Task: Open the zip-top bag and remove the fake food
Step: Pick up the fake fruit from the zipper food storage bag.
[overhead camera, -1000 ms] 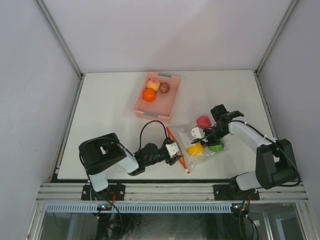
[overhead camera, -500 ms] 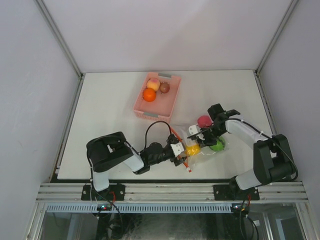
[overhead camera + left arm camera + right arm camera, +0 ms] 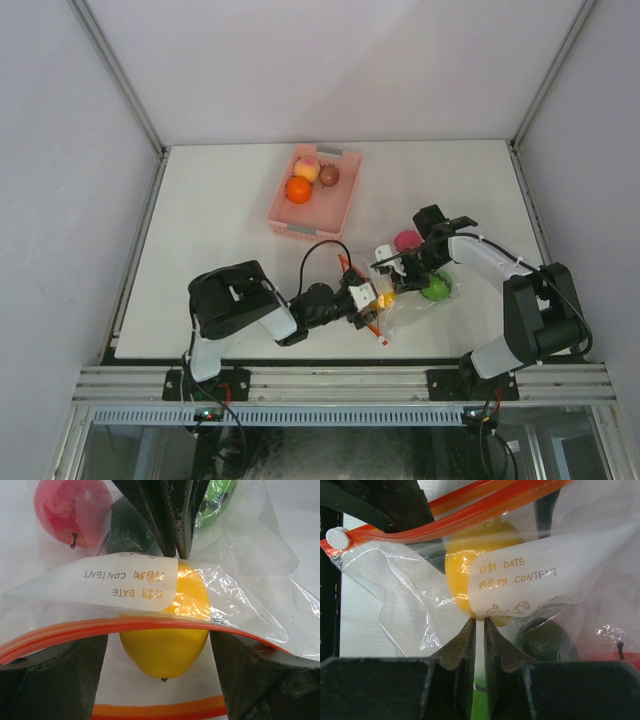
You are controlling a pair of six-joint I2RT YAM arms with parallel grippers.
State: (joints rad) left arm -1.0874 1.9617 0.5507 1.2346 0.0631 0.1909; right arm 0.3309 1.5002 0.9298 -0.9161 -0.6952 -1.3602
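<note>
Zip-top bag (image 3: 405, 305), mouth parted, on the surface between my two end effectors. Right end effector (image 3: 479, 625): pinched closed on its clear film. Left end effector (image 3: 160, 680): open, fingers either side of the yellow lemon (image 3: 165, 640) at the zipper. Beyond it, bagged: red apple (image 3: 70, 510), green piece (image 3: 215, 500). Ahead, the pink basket (image 3: 290, 226) holds an orange (image 3: 298, 189), a peach (image 3: 307, 167) and a brown piece (image 3: 329, 175). I judge the opening done and the removal about half done.

We take this for a robotics lab test cell rather than a home: plain white panels (image 3: 330, 60) held by aluminium posts (image 3: 119, 78) wall in a white table (image 3: 210, 220) left, right and beyond the fingers (image 3: 455, 660). Behind the fingers, the two arms (image 3: 480, 255) are bolted to a metal rail (image 3: 340, 378) at the table's near edge.
</note>
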